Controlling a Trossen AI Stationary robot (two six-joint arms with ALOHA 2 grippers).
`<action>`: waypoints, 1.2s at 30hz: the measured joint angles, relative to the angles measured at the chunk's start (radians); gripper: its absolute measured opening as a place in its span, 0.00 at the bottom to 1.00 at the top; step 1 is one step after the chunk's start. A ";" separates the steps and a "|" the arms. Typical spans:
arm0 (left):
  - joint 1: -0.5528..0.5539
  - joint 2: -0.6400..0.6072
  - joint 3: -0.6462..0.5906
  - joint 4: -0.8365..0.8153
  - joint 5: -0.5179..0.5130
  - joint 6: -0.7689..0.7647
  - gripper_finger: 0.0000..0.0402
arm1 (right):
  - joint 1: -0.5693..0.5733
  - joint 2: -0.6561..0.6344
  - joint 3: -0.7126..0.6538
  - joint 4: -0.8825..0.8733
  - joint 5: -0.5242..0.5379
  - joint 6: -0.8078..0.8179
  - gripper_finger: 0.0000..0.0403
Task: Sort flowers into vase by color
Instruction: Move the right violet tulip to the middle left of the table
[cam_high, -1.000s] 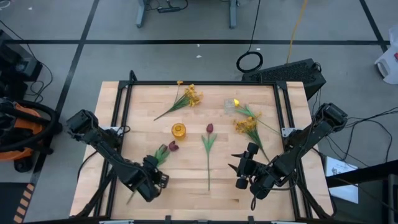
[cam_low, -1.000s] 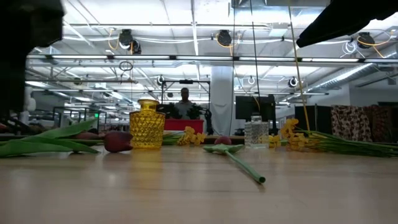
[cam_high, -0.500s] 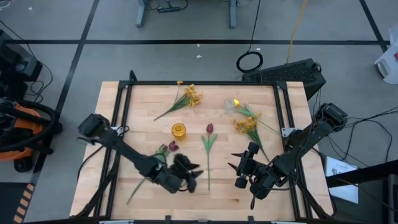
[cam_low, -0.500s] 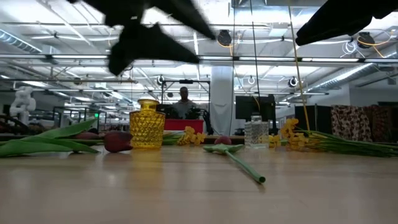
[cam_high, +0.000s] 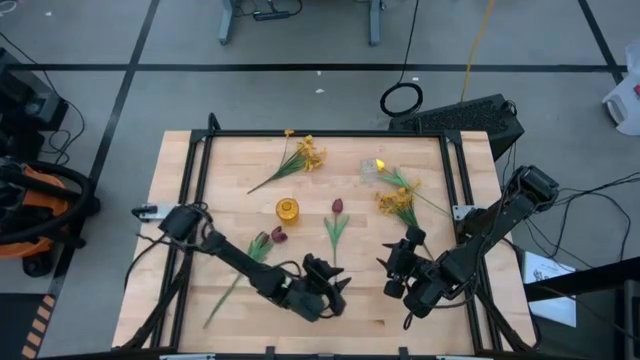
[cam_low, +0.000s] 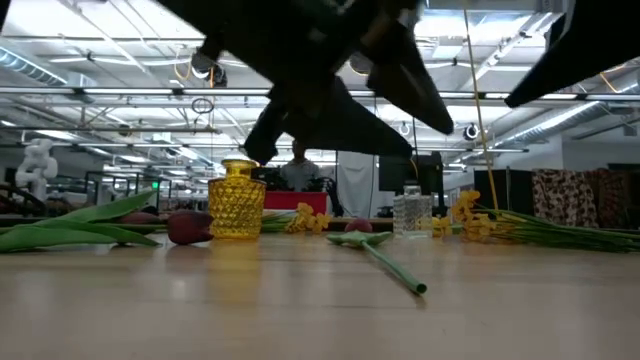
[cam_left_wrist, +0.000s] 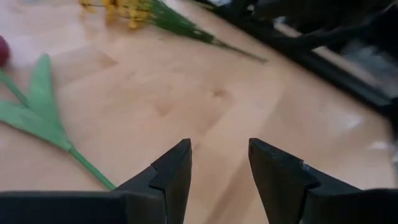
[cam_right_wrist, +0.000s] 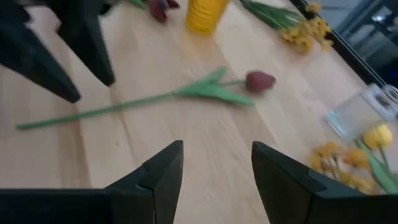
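Observation:
My left gripper (cam_high: 342, 290) is open and empty, low over the table near its front edge, just beside the lower stem of a dark red tulip (cam_high: 337, 207) that lies flat mid-table (cam_left_wrist: 37, 115) (cam_right_wrist: 260, 81). My right gripper (cam_high: 389, 270) (cam_right_wrist: 214, 163) is open and empty to the right of that stem. Two more red tulips (cam_high: 275, 236) lie at the left. A yellow glass vase (cam_high: 287, 210) (cam_low: 237, 200) stands mid-table. A clear vase (cam_high: 372, 170) stands beside a yellow tulip (cam_high: 381, 164). Yellow sprays lie at the far side (cam_high: 306, 152) and at the right (cam_high: 398, 200).
A black frame (cam_high: 320, 134) rims the wooden table. The two grippers face each other closely across the centre tulip's stem (cam_high: 335, 280). Bare wood (cam_high: 280, 325) lies along the near edge. A person (cam_low: 297, 165) stands far behind the table.
My left gripper has swept from the table's near left, over the stems of the two red tulips, toward the right edge. It now sits beside the centre tulip's stem. The flowers lie as before.

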 joint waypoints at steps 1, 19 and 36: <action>0.001 0.014 0.038 -0.065 -0.013 -0.017 0.41 | 0.001 0.000 0.000 -0.021 0.000 0.013 0.45; 0.047 0.105 0.204 -0.376 -0.089 -0.339 0.41 | 0.001 -0.002 0.000 -0.143 0.009 0.089 0.45; 0.122 0.126 0.203 -0.556 0.032 -0.476 0.41 | 0.001 -0.002 0.000 -0.151 0.036 0.089 0.45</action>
